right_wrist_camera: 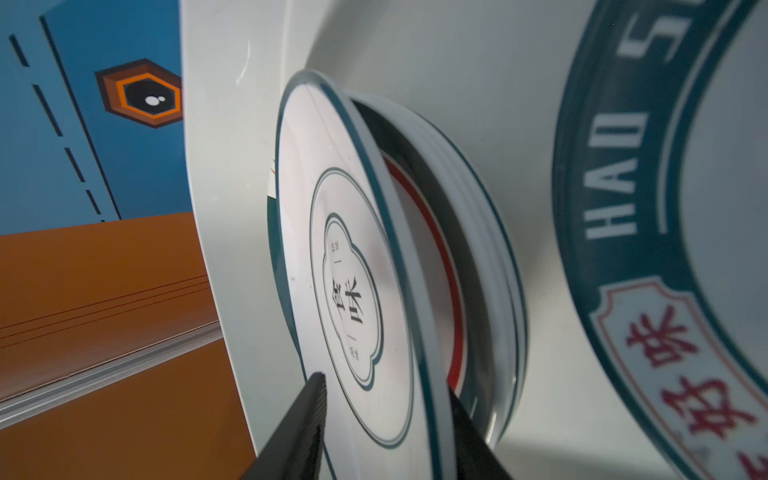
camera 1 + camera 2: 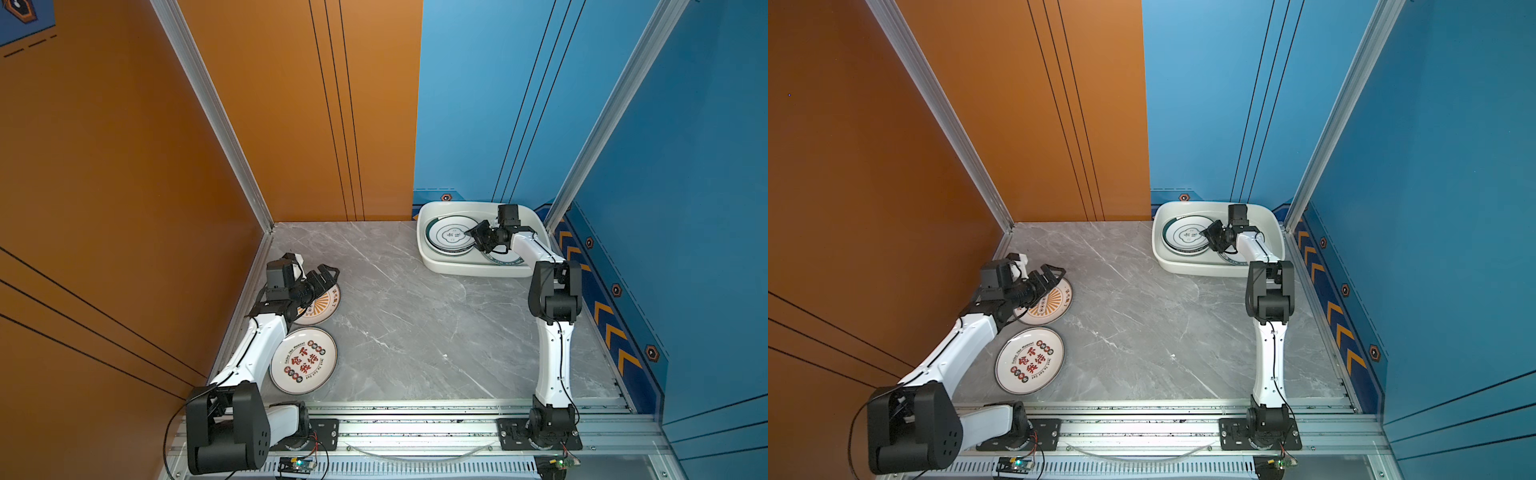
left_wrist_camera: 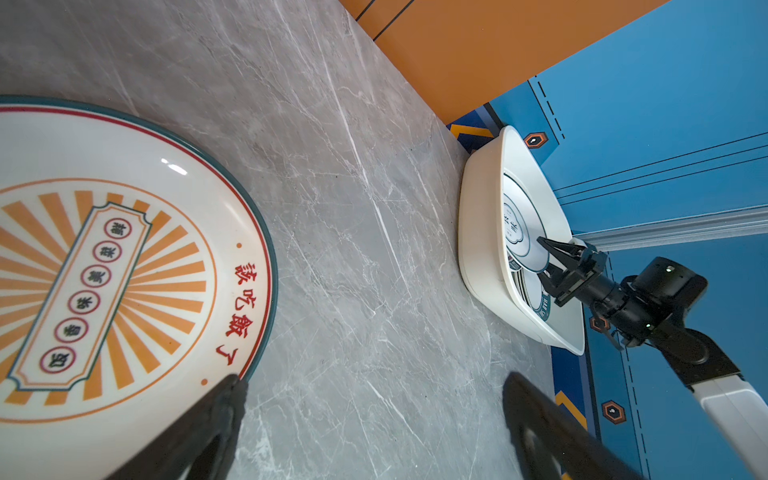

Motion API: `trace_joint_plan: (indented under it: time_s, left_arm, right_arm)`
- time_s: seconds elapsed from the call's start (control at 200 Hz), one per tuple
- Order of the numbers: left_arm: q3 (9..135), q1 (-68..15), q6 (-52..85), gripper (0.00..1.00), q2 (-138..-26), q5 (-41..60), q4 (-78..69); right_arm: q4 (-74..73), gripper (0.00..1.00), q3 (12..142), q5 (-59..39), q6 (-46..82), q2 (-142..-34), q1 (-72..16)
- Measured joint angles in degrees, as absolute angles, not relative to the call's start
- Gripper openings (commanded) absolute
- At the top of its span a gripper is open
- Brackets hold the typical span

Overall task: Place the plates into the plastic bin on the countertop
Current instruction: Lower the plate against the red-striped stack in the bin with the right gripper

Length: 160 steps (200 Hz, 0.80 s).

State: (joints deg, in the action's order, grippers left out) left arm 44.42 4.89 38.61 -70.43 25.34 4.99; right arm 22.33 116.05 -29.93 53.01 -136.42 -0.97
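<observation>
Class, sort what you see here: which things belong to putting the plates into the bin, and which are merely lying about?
Belong to the job: sunburst plate, red-character plate, quatrefoil plate, green-lettered plate, plastic bin, countertop, left gripper, right gripper.

Lying about: circuit board near the left base, circuit board near the right base, clear curved strip.

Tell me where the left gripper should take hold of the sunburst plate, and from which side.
Grip the raised rim of the sunburst plate on its edge toward the open countertop, coming from that side. The plate lies flat and is too wide to span, so probably one finger inside the rim, one under it. The open left gripper is poised there.
</observation>
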Motion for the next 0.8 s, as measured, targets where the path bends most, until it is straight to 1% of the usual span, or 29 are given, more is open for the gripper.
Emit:
trace_joint_plan:
  time_s: [0.115, 0.285, 0.801]
  left_arm:
    - [44.29, 4.89, 38.79, 0.98, -70.63, 25.78, 4.91]
    - [44.29, 4.89, 38.81, 0.98, -70.63, 26.00, 4.82]
    - [43.70, 4.89, 38.81, 0.98, -70.59, 26.22, 4.36]
  right_arm:
    - [27.03, 0.43, 118.43, -28.25, 50.54, -136.42, -1.43]
    - [31.62, 0.43, 118.61, -26.68, 48.12, -136.42, -1.74]
    - [37.19, 0.43, 118.54, -22.33, 42.61, -136.40, -1.78]
